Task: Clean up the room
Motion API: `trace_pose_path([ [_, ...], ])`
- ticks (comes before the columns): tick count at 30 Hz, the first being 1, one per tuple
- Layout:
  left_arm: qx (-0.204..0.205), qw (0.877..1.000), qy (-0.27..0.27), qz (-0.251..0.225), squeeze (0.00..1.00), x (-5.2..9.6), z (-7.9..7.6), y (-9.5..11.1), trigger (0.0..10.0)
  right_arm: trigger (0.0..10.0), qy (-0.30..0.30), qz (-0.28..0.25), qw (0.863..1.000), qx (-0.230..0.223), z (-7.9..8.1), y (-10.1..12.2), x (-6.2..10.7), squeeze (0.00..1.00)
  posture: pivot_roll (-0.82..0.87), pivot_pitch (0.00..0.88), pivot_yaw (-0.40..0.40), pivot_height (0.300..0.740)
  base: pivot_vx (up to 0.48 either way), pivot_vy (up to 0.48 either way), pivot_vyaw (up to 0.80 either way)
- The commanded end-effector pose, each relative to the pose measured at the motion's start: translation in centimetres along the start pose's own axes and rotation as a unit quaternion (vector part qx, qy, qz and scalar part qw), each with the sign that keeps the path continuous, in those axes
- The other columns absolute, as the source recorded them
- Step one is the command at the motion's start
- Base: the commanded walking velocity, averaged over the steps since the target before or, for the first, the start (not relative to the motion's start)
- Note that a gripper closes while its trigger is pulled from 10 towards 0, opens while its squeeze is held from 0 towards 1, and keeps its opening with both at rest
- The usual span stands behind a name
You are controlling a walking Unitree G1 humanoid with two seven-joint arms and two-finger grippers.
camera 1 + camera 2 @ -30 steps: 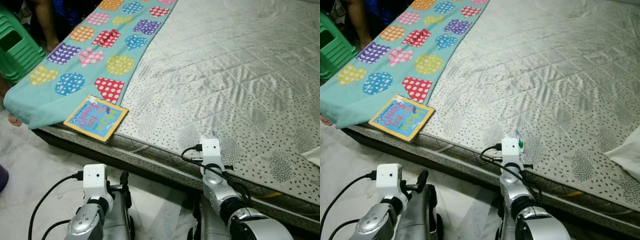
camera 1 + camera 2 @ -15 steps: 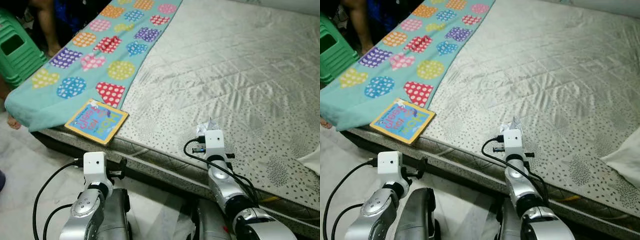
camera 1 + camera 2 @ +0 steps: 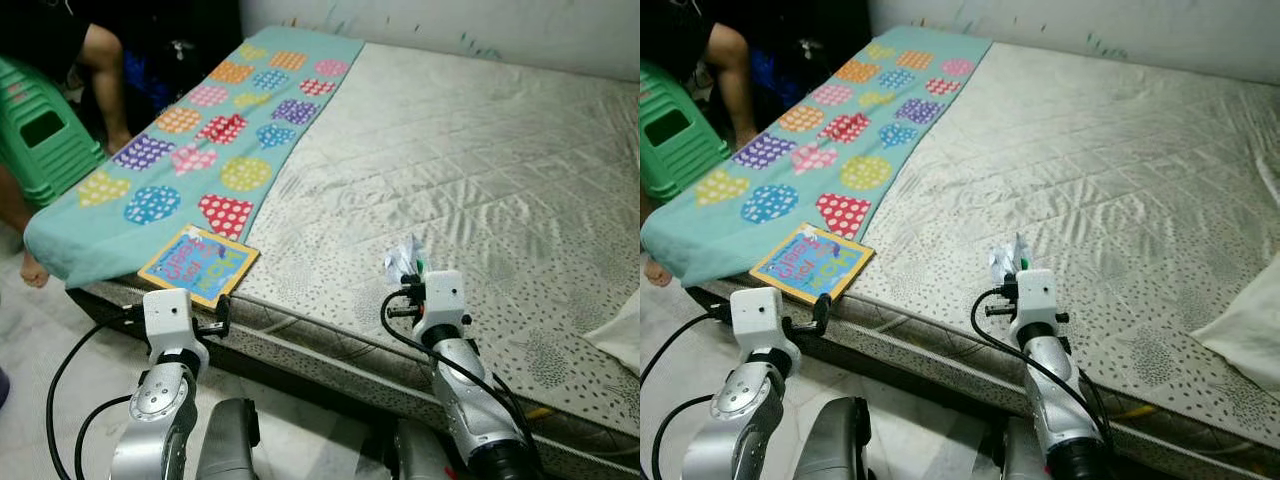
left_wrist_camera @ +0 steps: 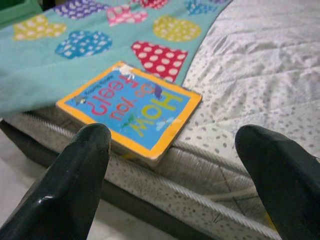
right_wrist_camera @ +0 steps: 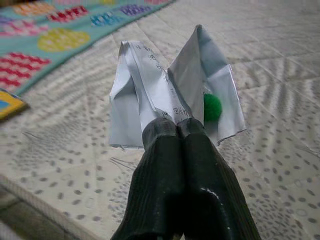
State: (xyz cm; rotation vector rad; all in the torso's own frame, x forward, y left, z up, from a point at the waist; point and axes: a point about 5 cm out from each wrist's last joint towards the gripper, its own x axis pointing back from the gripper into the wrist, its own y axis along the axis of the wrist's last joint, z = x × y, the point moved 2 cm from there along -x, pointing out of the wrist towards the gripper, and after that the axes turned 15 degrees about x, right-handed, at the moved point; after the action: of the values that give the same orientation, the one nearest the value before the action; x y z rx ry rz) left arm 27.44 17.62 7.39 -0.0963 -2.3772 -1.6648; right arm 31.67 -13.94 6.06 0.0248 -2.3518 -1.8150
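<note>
A crumpled white paper wrapper (image 5: 150, 80) with a green spot sticks up from my right gripper (image 5: 177, 125), which is shut on it. In the left eye view that wrapper (image 3: 405, 256) hangs just above the near part of the mattress (image 3: 480, 170). A yellow-edged blue children's book (image 4: 132, 112) lies on the bed's near left corner, partly on the blanket. My left gripper (image 4: 175, 137) is open, held low in front of the bed's edge and facing the book (image 3: 198, 263), apart from it.
A teal blanket (image 3: 200, 140) with coloured dotted shapes runs along the bed's left side. A green plastic stool (image 3: 40, 140) and a person's leg (image 3: 100, 70) are left of the bed. A white pillow corner (image 3: 620, 335) lies at the right edge.
The camera has tilted up, showing more of the bed. Both arms have risen: the right gripper carries the wrapper higher over the mattress, the left has come up near the book.
</note>
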Motion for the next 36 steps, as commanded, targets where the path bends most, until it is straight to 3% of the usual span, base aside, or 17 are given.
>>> trace_pose_path([
  [1, 0.000, 1.000, -0.001, 0.004, 0.00, -0.2, 0.1, -0.4, 10.0, 0.0, 0.015, -0.001, 1.000, -0.014, 0.3, 0.1, 0.3, 0.00, -0.07, 0.000, 0.008, 0.601, 0.000, 0.000, 0.00],
  [6, -0.001, 1.000, 0.001, -0.006, 0.00, -0.4, -0.1, -0.2, 10.0, 0.0, 0.026, -0.002, 0.999, -0.038, 0.4, 0.8, 0.8, 0.00, -0.09, 0.000, 0.018, 0.601, 0.000, 0.000, 0.00],
  [9, -0.001, 1.000, 0.014, -0.026, 0.00, -0.3, -0.1, 0.4, 10.0, 10.0, 0.035, -0.012, 0.998, -0.053, 0.1, 1.8, 1.4, 0.00, -0.09, 0.000, 0.023, 0.601, 0.000, 0.000, 0.00],
  [29, 0.007, 0.999, -0.001, -0.043, 0.00, -0.9, -0.5, 0.6, 10.0, 10.0, 0.053, -0.025, 0.995, -0.076, 0.1, 3.3, 1.2, 0.00, -0.08, 0.000, 0.008, 0.601, 0.000, 0.000, -0.06],
  [36, 0.010, 0.999, -0.003, -0.043, 0.00, -1.1, -0.6, 0.5, 10.0, 10.0, 0.050, -0.026, 0.996, -0.076, 0.0, 3.5, 1.0, 0.00, -0.08, 0.000, 0.003, 0.635, 0.000, 0.000, -0.42],
])
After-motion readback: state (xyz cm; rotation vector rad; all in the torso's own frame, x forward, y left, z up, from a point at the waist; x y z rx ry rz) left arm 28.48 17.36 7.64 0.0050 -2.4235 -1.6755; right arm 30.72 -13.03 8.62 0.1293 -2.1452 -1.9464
